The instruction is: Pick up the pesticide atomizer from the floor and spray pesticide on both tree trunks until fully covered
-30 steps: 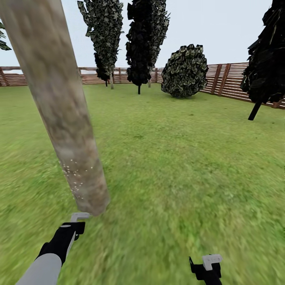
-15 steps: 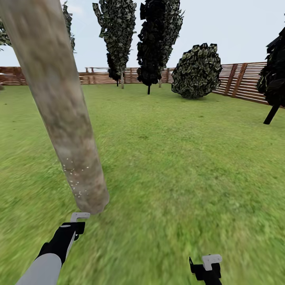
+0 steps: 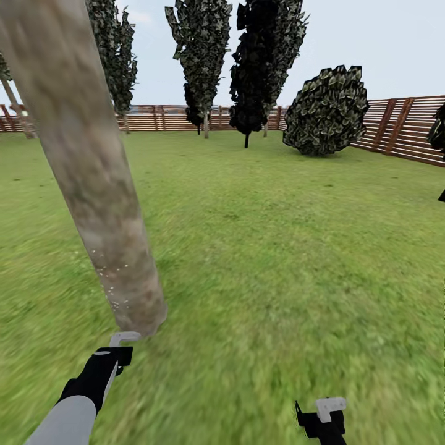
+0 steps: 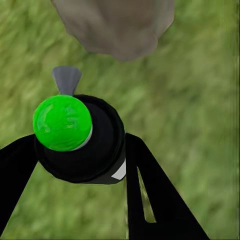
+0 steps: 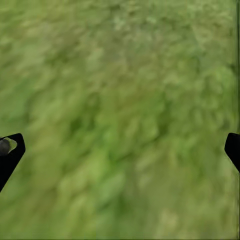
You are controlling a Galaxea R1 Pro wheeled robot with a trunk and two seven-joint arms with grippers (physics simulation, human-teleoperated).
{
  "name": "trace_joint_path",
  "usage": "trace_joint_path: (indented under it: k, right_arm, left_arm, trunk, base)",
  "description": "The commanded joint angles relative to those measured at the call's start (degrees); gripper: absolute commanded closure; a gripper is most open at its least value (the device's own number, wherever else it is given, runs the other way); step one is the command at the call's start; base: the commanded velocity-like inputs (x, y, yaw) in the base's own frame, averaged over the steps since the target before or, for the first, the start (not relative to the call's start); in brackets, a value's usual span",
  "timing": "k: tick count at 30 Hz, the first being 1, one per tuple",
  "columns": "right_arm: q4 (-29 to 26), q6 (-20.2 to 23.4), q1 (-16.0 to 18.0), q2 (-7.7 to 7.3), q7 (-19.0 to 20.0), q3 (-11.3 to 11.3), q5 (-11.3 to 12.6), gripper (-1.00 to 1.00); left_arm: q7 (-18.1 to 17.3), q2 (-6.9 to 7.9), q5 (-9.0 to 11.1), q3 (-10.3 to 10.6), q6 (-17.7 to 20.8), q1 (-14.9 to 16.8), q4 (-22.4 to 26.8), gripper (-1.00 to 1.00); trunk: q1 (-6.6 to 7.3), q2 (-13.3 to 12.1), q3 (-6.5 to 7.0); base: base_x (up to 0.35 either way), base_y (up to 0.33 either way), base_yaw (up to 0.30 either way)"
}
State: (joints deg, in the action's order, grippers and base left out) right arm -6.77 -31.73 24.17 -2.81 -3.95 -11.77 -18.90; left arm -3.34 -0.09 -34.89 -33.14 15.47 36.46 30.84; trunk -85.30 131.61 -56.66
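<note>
A thick tree trunk [image 3: 93,167] of mottled grey-tan bark leans across the left of the head view, with its base [image 3: 141,316] on the lawn. White specks dot its lower part. My left gripper [image 3: 122,347] hangs just in front of that base, shut on the pesticide atomizer [image 4: 62,122], a black bottle with a green cap. In the left wrist view its grey nozzle [image 4: 66,80] points at the trunk's foot [image 4: 117,27]. My right gripper [image 3: 326,413] is low at the right over bare grass. It stands open [image 5: 120,150] with nothing between its fingertips.
Green lawn stretches ahead to a brown slat fence [image 3: 402,127]. Dark narrow conifers [image 3: 266,62] and a round bush [image 3: 327,111] stand along the fence. A thin pale stem [image 3: 15,105] leans at the far left.
The whole head view has swung left: the conifers, bush and fence slid right in the picture. The trunk and both arms keep nearly the same places.
</note>
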Motion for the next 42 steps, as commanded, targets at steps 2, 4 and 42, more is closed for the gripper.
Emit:
trace_joint_path:
  k: [2, 4, 42]
  right_arm:
    - [0.0, 0.0, 0.0, 0.00, 0.0, 0.0, 0.0, -1.00]
    - [0.0, 0.0, 0.0, 0.01, 0.0, 0.0, 0.0, -1.00]
    - [0.0, 0.0, 0.0, 0.09, 0.0, 0.0, 0.0, -1.00]
  left_arm:
    - [0.0, 0.00, 0.0, 0.0, 0.0, 0.0, 0.0, 1.00]
    - [0.0, 0.00, 0.0, 0.0, 0.0, 0.0, 0.0, 1.00]
    - [0.0, 0.01, 0.1, -0.1, -0.1, 0.0, 0.3, 1.00]
  trunk:
    - [0.00, 0.0, 0.00]
    - [0.00, 0.0, 0.00]
    - [0.00, 0.0, 0.00]
  base:
    - [0.147, -0.270, 0.001]
    - [0.135, -0.271, 0.000]
    - [0.086, -0.271, 0.182]
